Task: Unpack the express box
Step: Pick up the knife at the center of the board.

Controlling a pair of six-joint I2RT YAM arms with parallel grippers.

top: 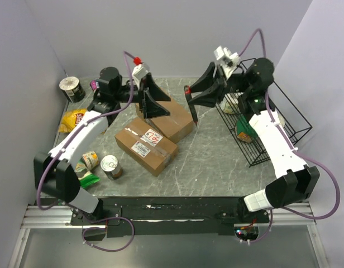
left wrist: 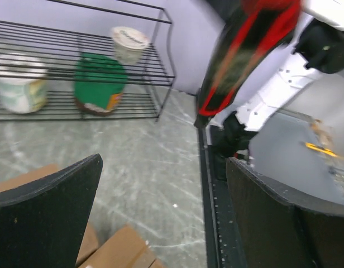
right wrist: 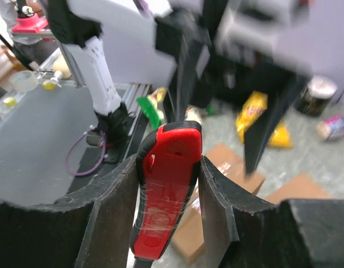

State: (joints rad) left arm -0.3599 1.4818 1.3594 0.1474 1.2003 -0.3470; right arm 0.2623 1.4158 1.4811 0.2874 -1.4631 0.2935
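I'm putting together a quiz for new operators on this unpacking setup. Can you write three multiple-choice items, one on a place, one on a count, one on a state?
1. Where does the wire rack stand?
A. beside the right arm
B. beside the left arm
C. on top of a box

2. How many cardboard boxes lie on the table?
A. one
B. two
C. four

3. What is the right gripper doing?
A. open and empty
B. shut on a can
C. shut on the red cutter

Answers:
1 A: the rack sits at the table's right edge.
2 B: there is a labelled front box and a rear box.
3 C: the right wrist view shows its fingers pressed against the cutter's sides.
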